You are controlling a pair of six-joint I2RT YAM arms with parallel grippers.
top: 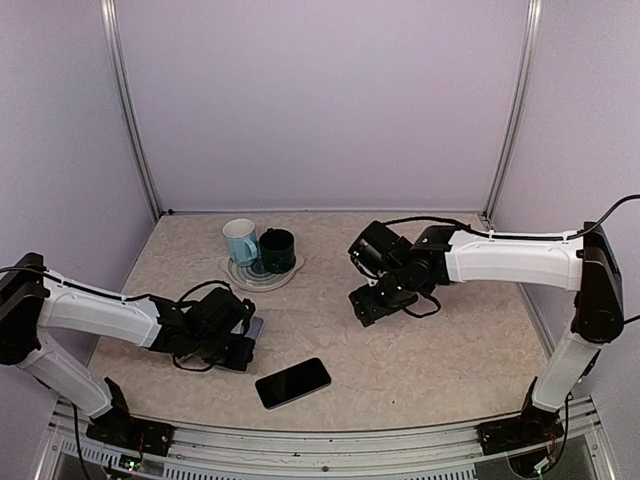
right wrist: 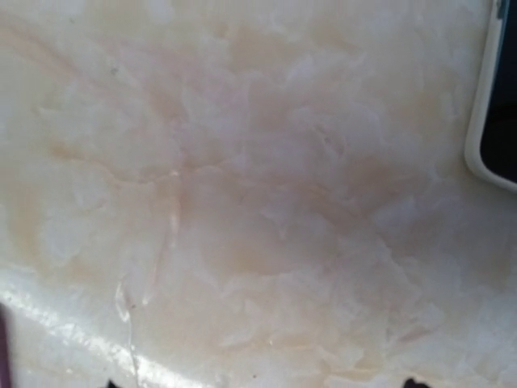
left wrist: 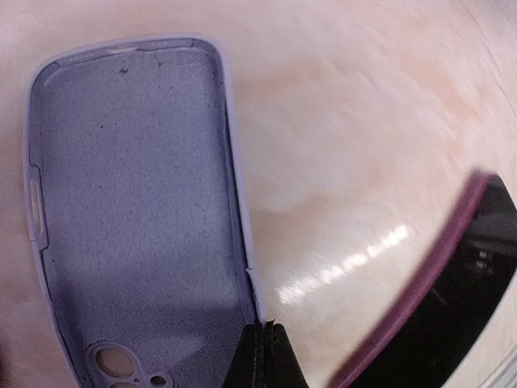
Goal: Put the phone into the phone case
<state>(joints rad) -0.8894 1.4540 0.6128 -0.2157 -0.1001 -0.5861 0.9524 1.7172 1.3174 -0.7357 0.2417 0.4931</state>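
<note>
Lilac silicone forms the phone case, which lies open side up on the pale marbled table. The left wrist view shows its soft grey lining bare from end to end, with the camera cutout at the near end. The phone is not in it. It lies flat on the table, dark screen up, near the case on the side toward the arm bases, the two apart.

The left gripper sits low at the case. Its black fingertips are pressed together on the case's side wall and seem to pinch it.

The right gripper hangs over bare table, well apart from the phone and case. Only two dark tips show at the bottom edge of its wrist view, set wide apart, so the claw is spread.

At the back, a pale blue mug and a dark mug stand upright, touching, on a round plate. Their contents cannot be made out.
</note>
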